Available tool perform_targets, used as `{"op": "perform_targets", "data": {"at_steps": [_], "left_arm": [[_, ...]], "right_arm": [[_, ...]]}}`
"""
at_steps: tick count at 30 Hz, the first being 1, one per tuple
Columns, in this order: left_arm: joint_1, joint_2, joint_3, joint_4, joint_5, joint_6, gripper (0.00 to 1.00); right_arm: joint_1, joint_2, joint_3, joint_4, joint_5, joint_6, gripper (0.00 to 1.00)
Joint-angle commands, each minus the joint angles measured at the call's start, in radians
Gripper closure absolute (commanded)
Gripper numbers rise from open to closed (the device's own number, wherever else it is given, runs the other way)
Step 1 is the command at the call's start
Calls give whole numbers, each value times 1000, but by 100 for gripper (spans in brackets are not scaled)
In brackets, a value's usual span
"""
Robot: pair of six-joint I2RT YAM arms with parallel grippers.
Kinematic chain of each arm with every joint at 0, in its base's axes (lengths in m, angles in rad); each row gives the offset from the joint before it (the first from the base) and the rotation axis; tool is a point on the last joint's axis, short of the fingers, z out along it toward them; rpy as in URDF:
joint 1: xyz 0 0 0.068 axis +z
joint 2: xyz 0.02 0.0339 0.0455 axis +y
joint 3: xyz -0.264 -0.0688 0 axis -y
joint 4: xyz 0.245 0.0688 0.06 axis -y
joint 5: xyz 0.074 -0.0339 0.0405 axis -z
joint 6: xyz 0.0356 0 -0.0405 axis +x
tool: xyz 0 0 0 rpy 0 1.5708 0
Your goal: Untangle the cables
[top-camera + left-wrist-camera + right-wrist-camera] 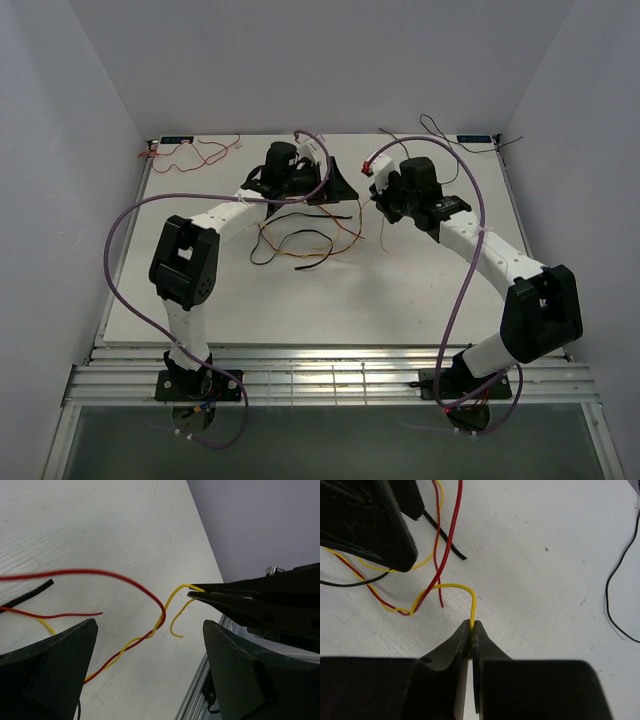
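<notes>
Thin red, yellow and black cables (pixel 300 243) lie tangled on the white table between the arms. In the left wrist view the yellow cable (pixel 172 600) is twisted with a red cable (pixel 125 577). My right gripper (pixel 471 626) is shut on the yellow cable (pixel 450 586) near its end and holds it well above the table; it also shows in the top view (pixel 378 200). My left gripper (pixel 150 630) is open and empty and straddles the twisted red and yellow strands; in the top view it (pixel 340 190) is close to the left of the right gripper.
A separate red cable (pixel 195 152) lies at the back left corner. A black cable (pixel 440 135) lies at the back right and shows in the right wrist view (pixel 620 580). White walls enclose the table (pixel 400 300). A metal rail (pixel 200 690) runs along the table edge.
</notes>
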Motion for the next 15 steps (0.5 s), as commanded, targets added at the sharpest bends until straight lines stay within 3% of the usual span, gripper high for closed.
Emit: {"op": "perform_targets", "data": {"at_steps": [1, 11, 14, 15], "left_arm": [[-16, -60, -26, 109, -45, -82, 2], [-88, -67, -43, 72, -255, -96, 4], [-102, -79, -43, 75, -286, -100, 39], [-108, -83, -43, 72, -297, -102, 69]], "right_arm": [[22, -33, -15, 31, 14, -35, 92], [71, -99, -30, 71, -12, -18, 92], [76, -128, -44, 75, -27, -15, 92], [76, -134, -53, 77, -24, -13, 92]]}}
